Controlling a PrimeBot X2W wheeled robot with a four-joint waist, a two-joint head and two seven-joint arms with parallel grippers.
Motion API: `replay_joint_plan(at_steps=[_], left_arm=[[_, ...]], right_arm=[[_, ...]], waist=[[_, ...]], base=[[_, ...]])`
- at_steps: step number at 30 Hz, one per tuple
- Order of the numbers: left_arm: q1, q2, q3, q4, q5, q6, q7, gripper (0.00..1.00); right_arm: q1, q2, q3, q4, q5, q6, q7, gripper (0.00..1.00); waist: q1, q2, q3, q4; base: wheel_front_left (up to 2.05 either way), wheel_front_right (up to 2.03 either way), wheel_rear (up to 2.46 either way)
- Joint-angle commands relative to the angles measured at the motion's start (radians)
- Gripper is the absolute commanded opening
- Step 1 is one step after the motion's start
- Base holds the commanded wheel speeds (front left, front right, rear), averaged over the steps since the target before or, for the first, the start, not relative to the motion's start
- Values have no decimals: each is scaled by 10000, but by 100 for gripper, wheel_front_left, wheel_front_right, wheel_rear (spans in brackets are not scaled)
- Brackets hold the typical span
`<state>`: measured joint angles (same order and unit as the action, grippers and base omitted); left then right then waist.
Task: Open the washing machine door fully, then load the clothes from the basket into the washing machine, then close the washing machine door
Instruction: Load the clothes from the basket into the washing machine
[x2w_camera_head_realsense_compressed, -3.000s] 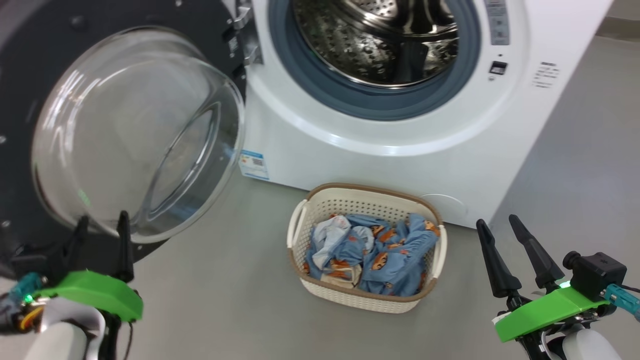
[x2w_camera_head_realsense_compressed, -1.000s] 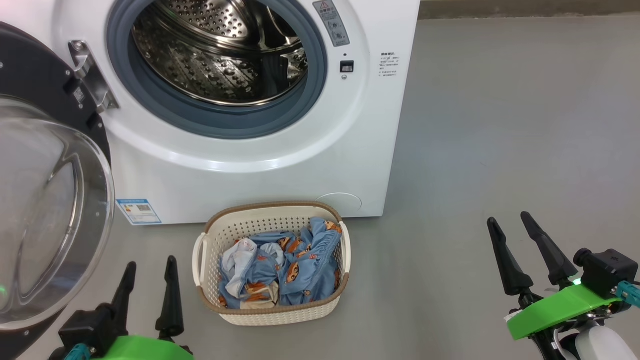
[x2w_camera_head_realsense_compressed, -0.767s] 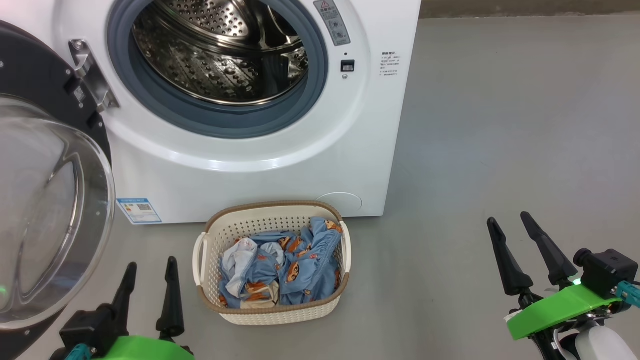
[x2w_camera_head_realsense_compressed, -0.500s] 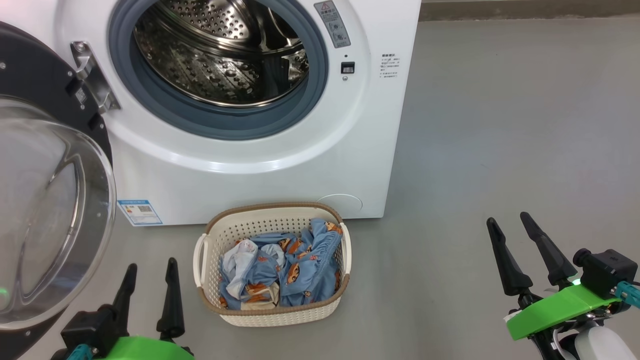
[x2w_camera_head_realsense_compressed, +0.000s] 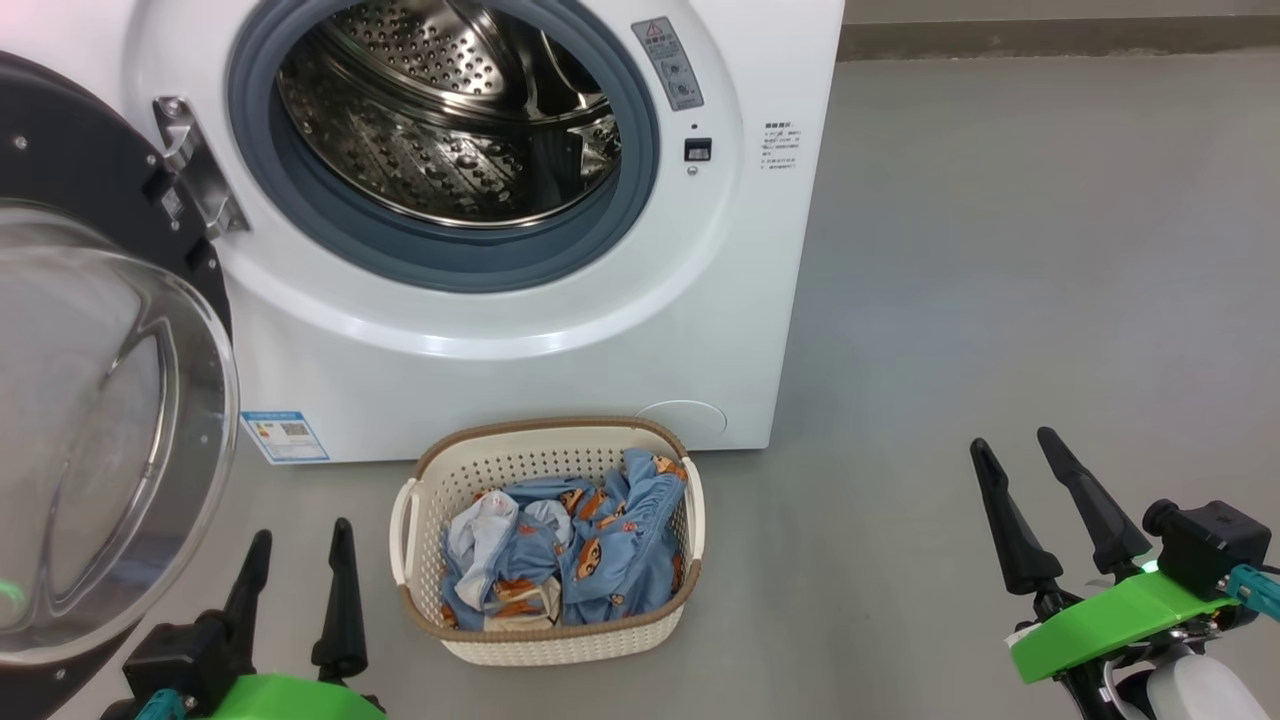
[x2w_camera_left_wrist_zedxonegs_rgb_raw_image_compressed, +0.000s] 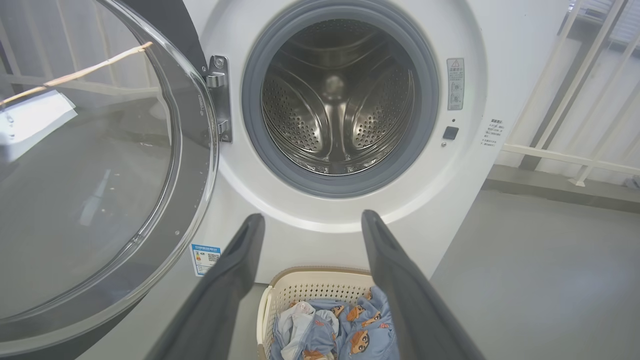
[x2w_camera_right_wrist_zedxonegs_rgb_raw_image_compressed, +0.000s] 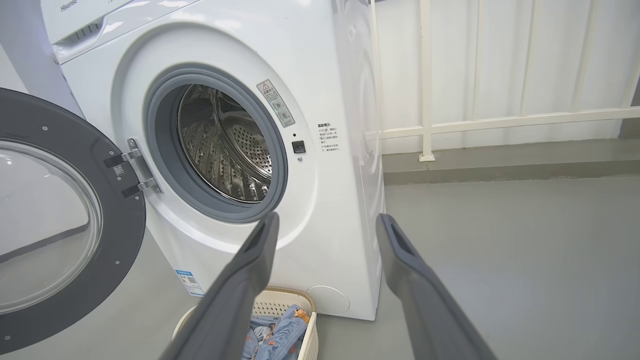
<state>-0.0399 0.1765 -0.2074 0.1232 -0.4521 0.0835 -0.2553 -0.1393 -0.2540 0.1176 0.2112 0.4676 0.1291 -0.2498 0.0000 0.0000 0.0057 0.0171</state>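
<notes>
Door-opening step looks done: the washing machine door (x2w_camera_head_realsense_compressed: 110, 420) is swung wide on its hinge at the left of the opening, with the glass bowl facing the robot and the steel drum (x2w_camera_head_realsense_compressed: 450, 120) fully exposed and, as far as can be seen, bare. The washing machine (x2w_camera_head_realsense_compressed: 560, 340) stands on the grey floor (x2w_camera_head_realsense_compressed: 1000, 250), and the basket (x2w_camera_head_realsense_compressed: 545, 427) sits on the floor just in front of it, below the opening. The clothes (x2w_camera_head_realsense_compressed: 580, 550), blue with orange print, are all bunched inside the basket, none lifted out. The left gripper (x2w_camera_head_realsense_compressed: 302, 530) hovers well above the floor, back from the basket and pointing level toward the machine, jaws apart, holding nothing. The right gripper (x2w_camera_head_realsense_compressed: 1010, 438) is well apart from the basket on the right, jaws also apart and empty. Judgement: the loading step is about to start. The next move calls for bringing a gripper, the left being nearer, over the pile, dropping into the fabric, pinching a good bunch, then lifting it clear of the basket rim and past the grey rubber ring (x2w_camera_head_realsense_compressed: 640, 200) into the drum. Loose fabric may trail or snag.
</notes>
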Motion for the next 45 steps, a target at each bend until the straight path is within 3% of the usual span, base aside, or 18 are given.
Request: replay_joint_plan(at_steps=[1, 26, 45], left_arm=[[-298, 149, 390, -191, 97, 18, -64, 100], [-333, 112, 454, -78, -71, 40, -64, 100], [-428, 66, 504, -6, 25, -2, -65, 100]], right_arm=[[-26, -90, 226, -203, -120, 16, -120, 100], [-48, -119, 360, -151, -54, 16, -120, 100], [-81, -126, 350, -182, -50, 16, -120, 100]], waist=[[0, 0, -14, 7], [0, 0, -33, 52], [0, 0, 84, 110]], base=[[75, -75, 0], [121, -121, 0], [12, -12, 0]])
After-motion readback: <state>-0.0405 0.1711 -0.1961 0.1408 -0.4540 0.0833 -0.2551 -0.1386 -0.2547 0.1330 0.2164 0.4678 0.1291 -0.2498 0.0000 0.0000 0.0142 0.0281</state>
